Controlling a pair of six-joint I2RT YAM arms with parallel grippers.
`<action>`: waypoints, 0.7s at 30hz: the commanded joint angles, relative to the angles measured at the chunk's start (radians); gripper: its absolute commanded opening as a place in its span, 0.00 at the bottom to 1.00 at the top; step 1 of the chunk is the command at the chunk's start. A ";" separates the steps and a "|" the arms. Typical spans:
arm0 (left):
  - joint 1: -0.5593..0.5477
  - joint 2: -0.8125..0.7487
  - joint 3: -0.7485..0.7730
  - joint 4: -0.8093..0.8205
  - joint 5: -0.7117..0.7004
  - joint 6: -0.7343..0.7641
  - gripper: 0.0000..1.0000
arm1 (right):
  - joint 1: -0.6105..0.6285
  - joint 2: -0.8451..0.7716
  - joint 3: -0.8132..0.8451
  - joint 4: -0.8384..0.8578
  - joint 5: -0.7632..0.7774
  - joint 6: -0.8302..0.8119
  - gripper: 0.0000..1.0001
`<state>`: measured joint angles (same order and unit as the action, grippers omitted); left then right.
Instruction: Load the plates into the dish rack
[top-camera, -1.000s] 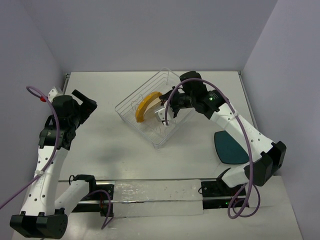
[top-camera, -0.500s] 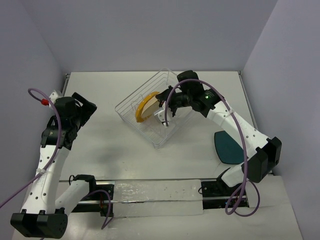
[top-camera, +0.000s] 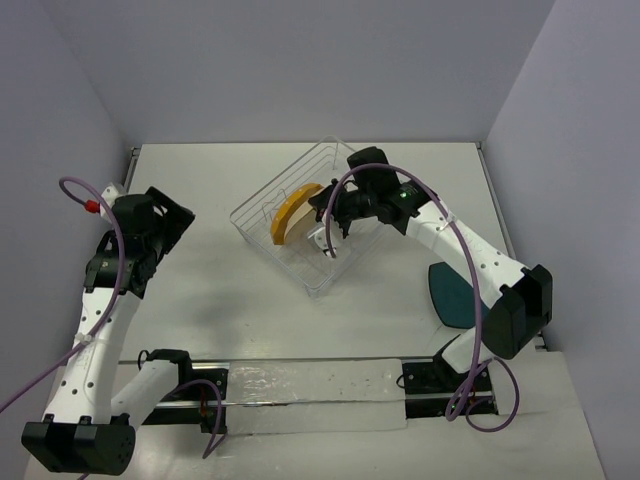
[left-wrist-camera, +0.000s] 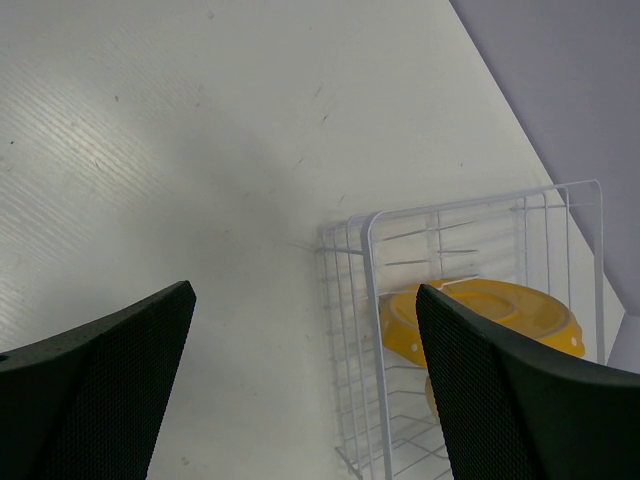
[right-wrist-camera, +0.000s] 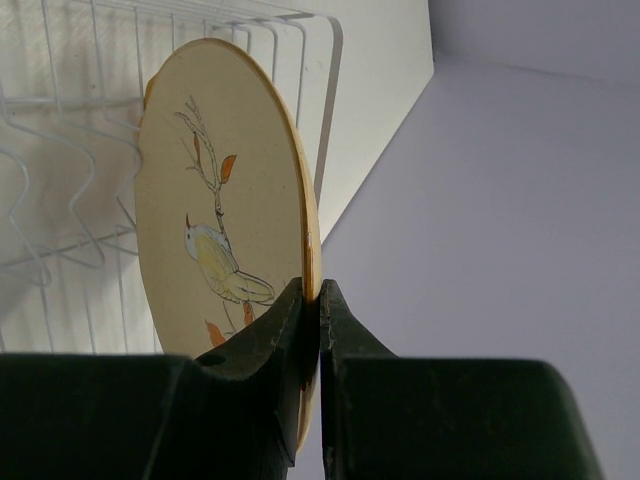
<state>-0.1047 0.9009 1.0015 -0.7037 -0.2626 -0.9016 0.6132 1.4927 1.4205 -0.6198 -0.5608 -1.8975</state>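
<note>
The dish rack (top-camera: 262, 203) stands at the table's middle back, and shows in the left wrist view (left-wrist-camera: 372, 300) and the right wrist view (right-wrist-camera: 70, 150). The orange-yellow plate (top-camera: 290, 212) stands on edge inside it, also seen in the left wrist view (left-wrist-camera: 480, 310). My right gripper (top-camera: 330, 215) is shut on the rim of the beige plate (right-wrist-camera: 215, 210), which bears a bird drawing, and holds it upright over the rack beside the orange one. The teal plate (top-camera: 455, 295) lies flat on the table at the right. My left gripper (top-camera: 165, 215) is open and empty, left of the rack.
A grey wall runs behind the table. A clear strip (top-camera: 310, 385) lies along the near edge between the arm bases. Bare table (left-wrist-camera: 150, 150) lies between my left gripper and the rack.
My right gripper has lowered the beige plate a little, beside the orange-yellow plate in the rack. The left arm has shifted slightly.
</note>
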 joint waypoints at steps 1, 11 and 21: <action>0.004 -0.006 0.001 -0.003 -0.011 -0.010 0.99 | -0.015 -0.063 -0.021 0.118 -0.062 -0.070 0.00; 0.004 0.016 -0.001 0.011 0.006 -0.010 0.99 | -0.028 -0.027 0.002 0.126 -0.119 -0.108 0.00; 0.003 0.018 -0.005 0.029 0.010 -0.013 0.99 | -0.026 -0.056 0.095 0.150 -0.039 -0.032 0.00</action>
<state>-0.1047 0.9302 1.0004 -0.7067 -0.2611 -0.9089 0.5937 1.4943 1.4446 -0.6111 -0.6083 -1.9011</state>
